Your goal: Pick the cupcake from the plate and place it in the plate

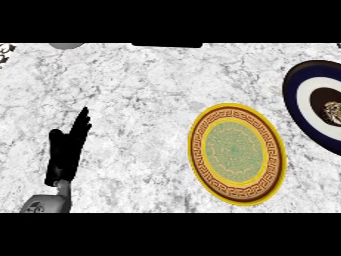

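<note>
Small brown-and-cream cupcake (339, 112) centred on the navy-and-white plate (303, 100), just right of the gold-rimmed green plate (236, 150)

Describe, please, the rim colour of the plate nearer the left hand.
The plate's rim is yellow, around a brown key-pattern band; head view shows it.

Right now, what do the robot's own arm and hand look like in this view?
Only one arm shows. The black left hand is plain, with slim tapering fingers and a shorter thumb. It joins a rounded grey forearm through a narrower grey wrist. No cables or sleeves show.
</note>
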`<action>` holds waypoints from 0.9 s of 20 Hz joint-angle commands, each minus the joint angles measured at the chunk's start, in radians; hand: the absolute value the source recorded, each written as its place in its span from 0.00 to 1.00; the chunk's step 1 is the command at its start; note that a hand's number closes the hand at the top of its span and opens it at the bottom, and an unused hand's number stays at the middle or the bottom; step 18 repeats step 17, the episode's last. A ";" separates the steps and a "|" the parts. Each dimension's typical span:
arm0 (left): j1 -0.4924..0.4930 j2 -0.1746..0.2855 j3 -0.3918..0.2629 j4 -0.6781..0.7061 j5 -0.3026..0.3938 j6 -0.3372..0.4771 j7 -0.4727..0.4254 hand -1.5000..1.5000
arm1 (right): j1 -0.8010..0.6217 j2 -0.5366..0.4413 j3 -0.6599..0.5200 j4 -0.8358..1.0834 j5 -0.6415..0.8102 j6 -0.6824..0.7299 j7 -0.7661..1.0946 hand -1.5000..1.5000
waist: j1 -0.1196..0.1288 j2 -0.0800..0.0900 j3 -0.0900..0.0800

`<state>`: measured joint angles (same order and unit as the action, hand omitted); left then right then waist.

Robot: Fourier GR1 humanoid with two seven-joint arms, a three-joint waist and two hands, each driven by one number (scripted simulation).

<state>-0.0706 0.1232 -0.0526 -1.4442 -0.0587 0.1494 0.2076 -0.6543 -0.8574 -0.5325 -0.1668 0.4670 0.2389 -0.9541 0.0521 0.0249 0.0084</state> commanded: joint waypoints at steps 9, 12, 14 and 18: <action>0.012 -0.027 -0.018 0.009 -0.022 0.021 -0.031 0.50 | 0.032 -0.039 -0.062 0.021 -0.058 0.007 -0.041 0.00 | 0.008 0.006 0.003; -0.004 -0.031 -0.027 0.017 -0.025 0.014 -0.015 0.50 | 0.022 -0.036 -0.063 0.021 -0.059 -0.001 -0.030 0.00 | 0.007 0.006 0.002; -0.033 0.004 0.009 0.017 0.000 -0.009 0.005 0.50 | 0.023 -0.084 -0.064 0.024 -0.059 0.035 -0.012 0.00 | 0.008 0.009 0.003; -0.003 -0.012 -0.002 0.007 0.005 -0.010 -0.016 0.50 | 0.067 -0.077 -0.071 0.027 -0.064 0.013 -0.051 0.00 | 0.004 0.006 0.004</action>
